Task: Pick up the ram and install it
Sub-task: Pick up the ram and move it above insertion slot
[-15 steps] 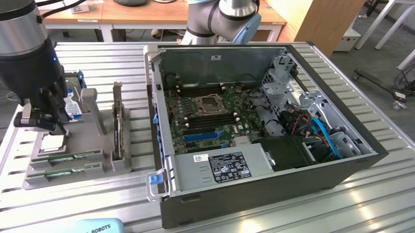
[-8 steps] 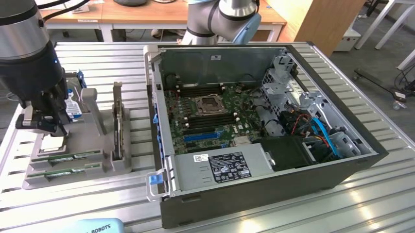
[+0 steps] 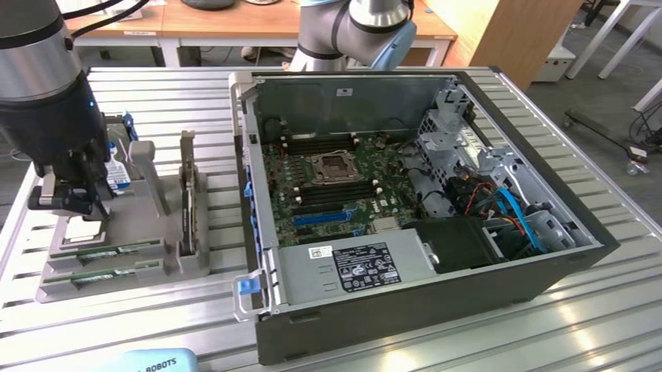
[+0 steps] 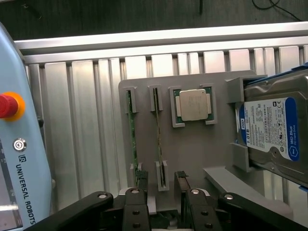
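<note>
The hand [image 4: 160, 185], part open and empty, hovers astride one ram [image 4: 157, 134] standing edgewise in the grey tray [image 4: 192, 154]. The ram is likely light, stiff and fragile, best pinched across its flat faces.

Tabletop [image 4: 86, 120]: ribbed metal slats, pale, brushed, with a soft sheen.
Holder tray [image 4: 192, 159]: grey plastic, matt, faintly grainy.
Ram stick [image 4: 157, 130] and its twin [image 4: 131, 130]: green circuit board, dull.
Processor [image 4: 194, 104]: silver metal lid, satin; green board at the rim.
Hard drive [image 4: 269, 127]: bare silvery metal casing; glossy blue-and-white label.
Tool [image 4: 160, 178]: black fingers, matt; bright metal screw heads.
Pendant [image 4: 12, 67]: light-blue plastic shell, smooth, slight gloss.
Computer case [image 3: 414, 325]: dark grey painted metal outside, matt; dull bare sheet steel inside.
Power supply [image 3: 352, 267]: plain grey metal, white paper sticker.
Desks [image 3: 207, 23]: wood-look tops, smooth.
</note>
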Controlling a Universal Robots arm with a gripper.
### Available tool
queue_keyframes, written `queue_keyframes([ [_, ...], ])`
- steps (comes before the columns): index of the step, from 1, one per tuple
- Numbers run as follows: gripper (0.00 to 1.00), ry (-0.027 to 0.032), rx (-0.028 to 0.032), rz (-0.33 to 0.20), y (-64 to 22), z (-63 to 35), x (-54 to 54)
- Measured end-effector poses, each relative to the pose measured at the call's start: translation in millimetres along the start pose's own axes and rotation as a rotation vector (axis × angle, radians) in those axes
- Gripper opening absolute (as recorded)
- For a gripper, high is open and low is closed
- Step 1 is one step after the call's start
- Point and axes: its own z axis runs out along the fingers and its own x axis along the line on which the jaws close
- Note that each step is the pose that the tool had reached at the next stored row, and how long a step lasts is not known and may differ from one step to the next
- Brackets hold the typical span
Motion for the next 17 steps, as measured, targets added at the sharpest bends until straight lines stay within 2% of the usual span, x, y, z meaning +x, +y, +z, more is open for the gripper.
queue_keyframes([
  [17, 0.35, 0.0054, 0.0005, 0.0, -0.5, 11.3, 0.2],
])
